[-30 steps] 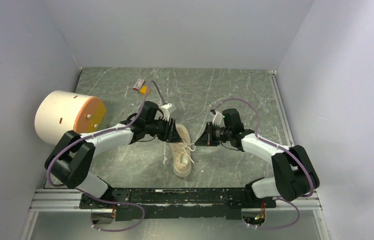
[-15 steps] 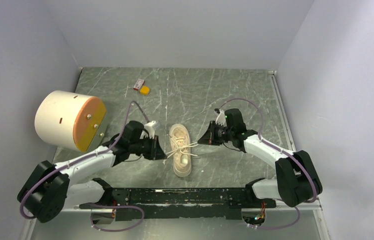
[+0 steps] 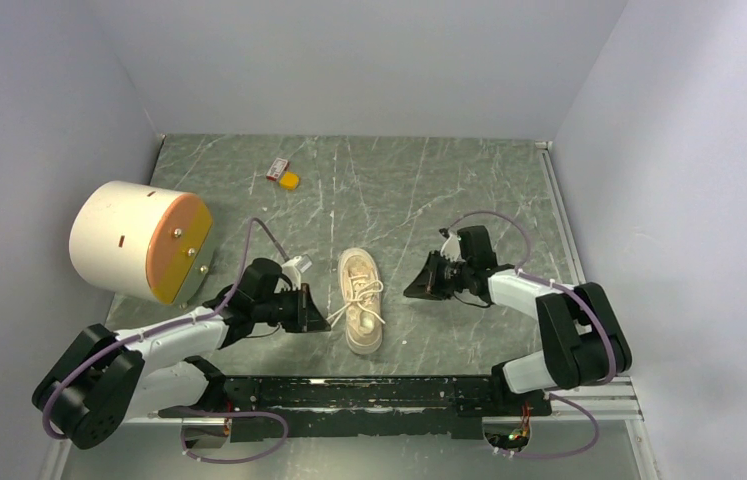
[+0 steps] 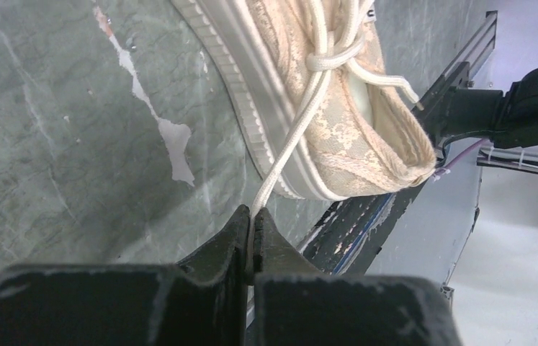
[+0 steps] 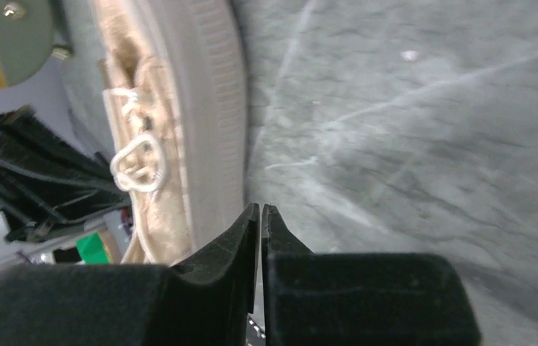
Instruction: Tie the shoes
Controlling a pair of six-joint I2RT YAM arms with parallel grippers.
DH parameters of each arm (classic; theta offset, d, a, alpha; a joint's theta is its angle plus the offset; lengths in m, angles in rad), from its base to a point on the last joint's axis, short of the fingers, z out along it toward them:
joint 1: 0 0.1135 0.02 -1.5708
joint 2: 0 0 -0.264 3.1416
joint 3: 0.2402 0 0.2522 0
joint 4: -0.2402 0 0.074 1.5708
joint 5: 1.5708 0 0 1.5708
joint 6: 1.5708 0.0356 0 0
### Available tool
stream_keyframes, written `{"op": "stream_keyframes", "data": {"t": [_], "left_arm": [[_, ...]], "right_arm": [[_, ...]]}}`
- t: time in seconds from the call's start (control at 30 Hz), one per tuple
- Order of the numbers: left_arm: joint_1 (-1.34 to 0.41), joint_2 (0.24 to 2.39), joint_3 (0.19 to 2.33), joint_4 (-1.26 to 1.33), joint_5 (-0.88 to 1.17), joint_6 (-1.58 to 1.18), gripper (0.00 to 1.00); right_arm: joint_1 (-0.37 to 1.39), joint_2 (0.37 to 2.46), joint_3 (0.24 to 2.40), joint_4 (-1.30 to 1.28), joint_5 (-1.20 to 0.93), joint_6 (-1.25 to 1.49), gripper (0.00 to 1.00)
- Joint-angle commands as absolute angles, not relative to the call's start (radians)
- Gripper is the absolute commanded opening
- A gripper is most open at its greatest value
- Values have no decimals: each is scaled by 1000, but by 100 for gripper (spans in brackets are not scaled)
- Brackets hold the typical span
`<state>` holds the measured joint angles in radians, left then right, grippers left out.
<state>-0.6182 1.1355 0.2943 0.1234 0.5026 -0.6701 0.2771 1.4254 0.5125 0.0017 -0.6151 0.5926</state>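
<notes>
Nearest, on the base side of the sneaker (image 3: 360, 300), the black mounting rail (image 3: 369, 392) is carrying both arms. The cream sneaker is lying on the marbled table (image 3: 429, 190) between the two arms. Its long axis is running away from the rail, heel opening near and toe far.

Just off the sneaker's left side, level with its heel half, the left gripper (image 4: 253, 215) is pinching one white lace (image 4: 291, 144). Its jaws are pressed together on the strand, which is running almost straight up over the sole edge to the crossing above the tongue.

Off the sneaker's right side, near but apart, the right gripper (image 5: 260, 209) is hovering with its jaws slightly apart and nothing visible between them. A small lace loop (image 5: 136, 162) is sitting on the sneaker's upper beyond the sole wall.

The coming move probably turns on this: the held lace is leading sideways, across the sneaker's long axis, so the left arm is the one placed to draw it. The right arm would need to spread its jaws before taking anything. Nothing is standing between either gripper and the sneaker.

Farther off, well to the sneaker's left, a large cream-and-orange cylinder (image 3: 134, 238) is lying on its side and may crowd a long leftward pull. Beyond the toe, a small orange-and-red piece (image 3: 284, 175) is lying well apart.
</notes>
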Motion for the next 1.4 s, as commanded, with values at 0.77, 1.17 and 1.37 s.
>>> {"op": "stream_keyframes", "data": {"t": [0.77, 1.17, 1.37], "left_arm": [[-620, 1181, 317, 308, 652, -673, 5], [-620, 1170, 306, 298, 659, -653, 5], [-620, 1173, 289, 310, 668, -653, 5]], "right_arm": [[577, 1653, 954, -456, -297, 1035, 71], [583, 1566, 991, -549, -160, 1044, 67], [591, 1540, 1009, -578, -147, 1062, 72]]}}
